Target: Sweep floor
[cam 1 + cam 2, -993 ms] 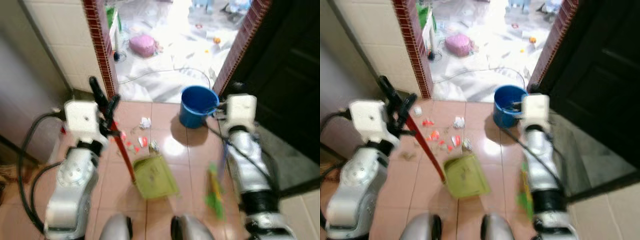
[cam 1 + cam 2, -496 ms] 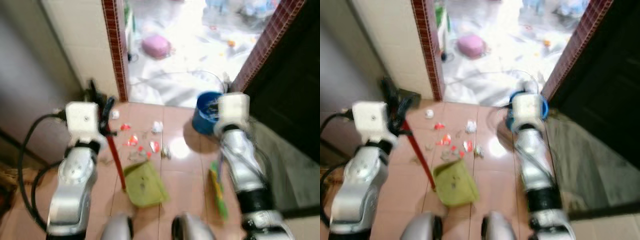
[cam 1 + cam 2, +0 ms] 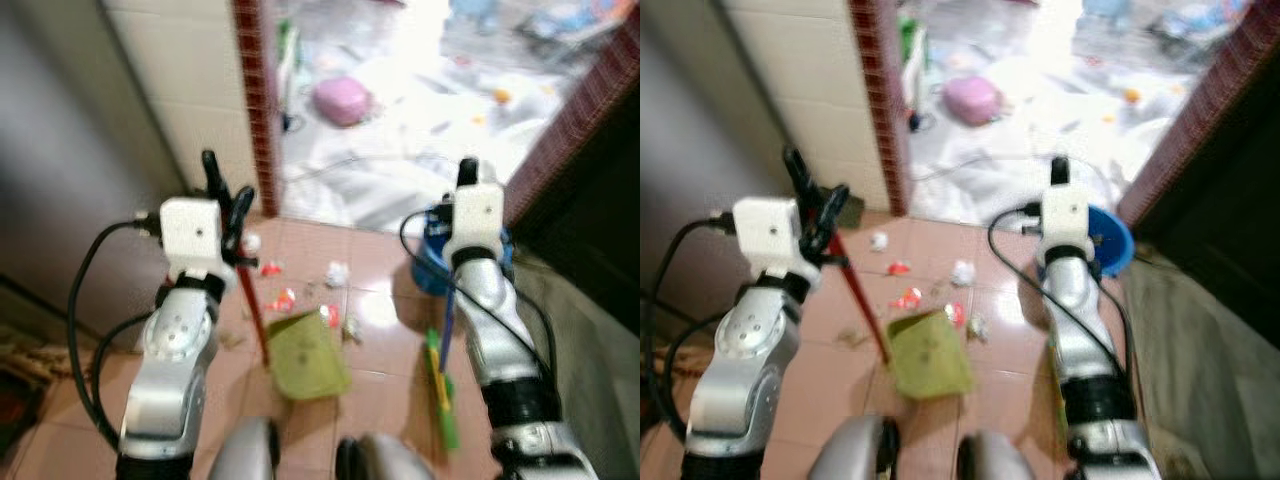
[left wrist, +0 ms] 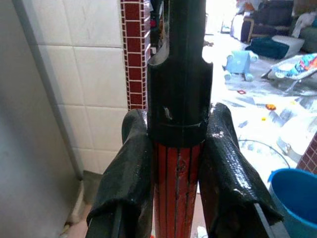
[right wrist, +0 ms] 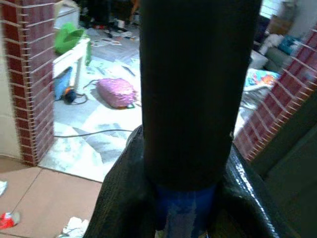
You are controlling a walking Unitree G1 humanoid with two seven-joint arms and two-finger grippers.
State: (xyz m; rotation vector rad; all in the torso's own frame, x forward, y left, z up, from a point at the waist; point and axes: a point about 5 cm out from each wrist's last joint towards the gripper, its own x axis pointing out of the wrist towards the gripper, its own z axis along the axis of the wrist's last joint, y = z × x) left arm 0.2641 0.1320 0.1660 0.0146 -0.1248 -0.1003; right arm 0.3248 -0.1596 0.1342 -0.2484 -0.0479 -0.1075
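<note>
Pink tiled floor (image 3: 70, 420) meets a white tiled wall (image 3: 190, 70) and red brick doorway (image 3: 262, 90); bright littered room beyond

**Dustpan at centre, litter beyond it**

The green plastic dustpan (image 3: 306, 355) lies on the tiled floor (image 3: 385, 370) at centre. Its red handle (image 3: 252, 305) rises toward 11 o'clock into the left claw (image 4: 179, 163). Scattered paper scraps (image 3: 337, 273) lie just beyond the dustpan, at 12 o'clock. The blue plastic bucket (image 3: 1110, 238) stands at 2 o'clock. The green-bristled broom (image 3: 441, 385) stands at 3 o'clock, its blue handle (image 5: 184, 210) in the right claw (image 5: 184, 198).
</note>
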